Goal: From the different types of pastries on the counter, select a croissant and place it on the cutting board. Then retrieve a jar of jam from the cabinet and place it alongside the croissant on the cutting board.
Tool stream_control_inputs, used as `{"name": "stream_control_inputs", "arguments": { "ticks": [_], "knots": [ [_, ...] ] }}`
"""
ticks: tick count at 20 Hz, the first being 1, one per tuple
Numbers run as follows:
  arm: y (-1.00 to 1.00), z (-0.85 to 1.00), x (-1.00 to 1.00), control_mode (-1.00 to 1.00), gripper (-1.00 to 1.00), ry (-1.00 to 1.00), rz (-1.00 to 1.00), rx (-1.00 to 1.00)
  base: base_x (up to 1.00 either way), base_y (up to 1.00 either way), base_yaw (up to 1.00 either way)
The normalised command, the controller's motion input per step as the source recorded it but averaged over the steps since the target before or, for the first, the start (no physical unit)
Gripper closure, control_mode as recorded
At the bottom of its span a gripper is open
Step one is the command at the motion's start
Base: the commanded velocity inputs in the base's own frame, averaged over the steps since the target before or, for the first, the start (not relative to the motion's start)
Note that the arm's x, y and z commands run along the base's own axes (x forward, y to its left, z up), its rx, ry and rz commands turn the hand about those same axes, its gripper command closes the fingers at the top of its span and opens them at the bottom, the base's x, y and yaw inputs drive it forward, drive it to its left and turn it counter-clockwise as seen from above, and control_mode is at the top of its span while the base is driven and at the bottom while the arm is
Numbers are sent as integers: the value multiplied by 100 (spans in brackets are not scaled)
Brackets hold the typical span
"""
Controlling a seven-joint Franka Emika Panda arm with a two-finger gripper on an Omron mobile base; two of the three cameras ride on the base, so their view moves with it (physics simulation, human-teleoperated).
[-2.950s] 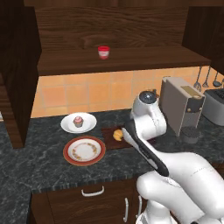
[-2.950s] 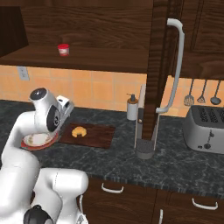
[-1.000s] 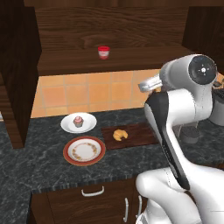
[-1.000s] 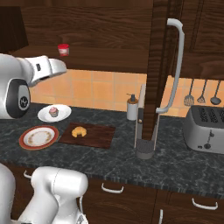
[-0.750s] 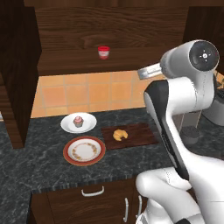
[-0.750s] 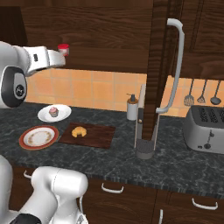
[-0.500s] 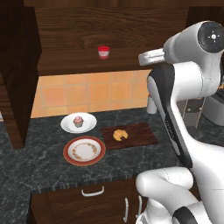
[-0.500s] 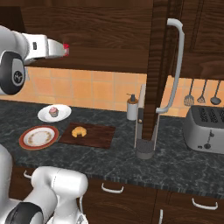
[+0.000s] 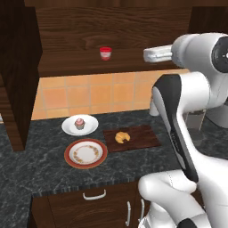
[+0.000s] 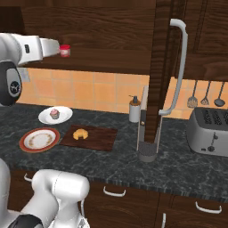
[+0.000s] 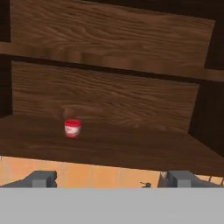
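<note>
Jam jar point(image 11: 72, 128) alone on cabinet point(image 9: 80, 26) shelf; tool point(image 11: 107, 178) wide open, empty, facing it.

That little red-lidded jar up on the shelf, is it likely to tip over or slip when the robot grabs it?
The jar of jam looks squat, wider than tall, so it probably resists tipping. Its sides appear smooth, so it might slip a little in a light grip. It stands alone on the cabinet shelf, so a nudge would likely just slide it. The gripper is open, apart from it.
</note>
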Motion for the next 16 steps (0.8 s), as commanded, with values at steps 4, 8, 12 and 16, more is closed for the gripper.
{"name": "stream_control_inputs", "arguments": {
  "ticks": [4, 8, 12, 16],
  "knots": [
    [0, 6, 6, -100, -100, 2, 0, 9, 0, 0, 0],
    [0, 60, 3, -100, -100, 20, 2, 27, 0, 0, 0],
    [0, 8, 1, -100, -100, 11, 8, 13, 0, 0, 0],
    [0, -39, 0, -100, -100, 0, 11, 0, 0, 0, 0]
  ]
}}
